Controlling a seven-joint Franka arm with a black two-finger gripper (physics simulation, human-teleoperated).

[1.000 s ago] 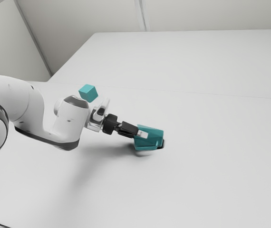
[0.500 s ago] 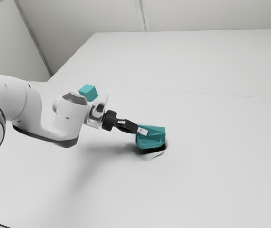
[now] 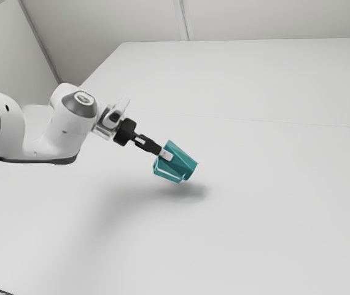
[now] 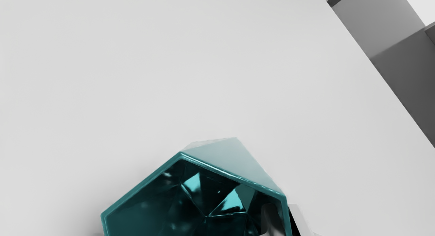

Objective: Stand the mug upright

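My arm [image 3: 64, 132] is coming in from the exterior view's left, its wrist standing high and my hand sloping down toward the exterior view's right; my gripper [image 3: 166, 155] is pointing obliquely at the table [image 3: 255, 227], well above its surface. Fingers: closing on one wall of the mug [image 3: 181, 162], one finger [image 4: 273, 219] lying inside the mouth, the other [image 4: 301, 220] pressing from outside; the wall is sitting pinched between them.

Mug position: hanging in my grip, tilted, not upright; its mouth is facing back toward my hand, its base slanting down and away toward the exterior view's right; the handle [image 3: 169, 176] is lying along its lower side; a soft shadow [image 3: 190, 192] is falling on the table beneath, and the mug is appearing clear of the surface.

Surroundings: a second pale surface [image 3: 242, 74] is standing beyond the table, well apart from the mug; in the wrist view a grey area [image 4: 404, 73] is lying past the table's straight edge; nothing is standing between mug and tabletop.

Hard to make out: the mug's near part and my fingers are running out of the wrist view; its interior is reading dark, with bright facet reflections; its own walls are hiding the underside of the base there.
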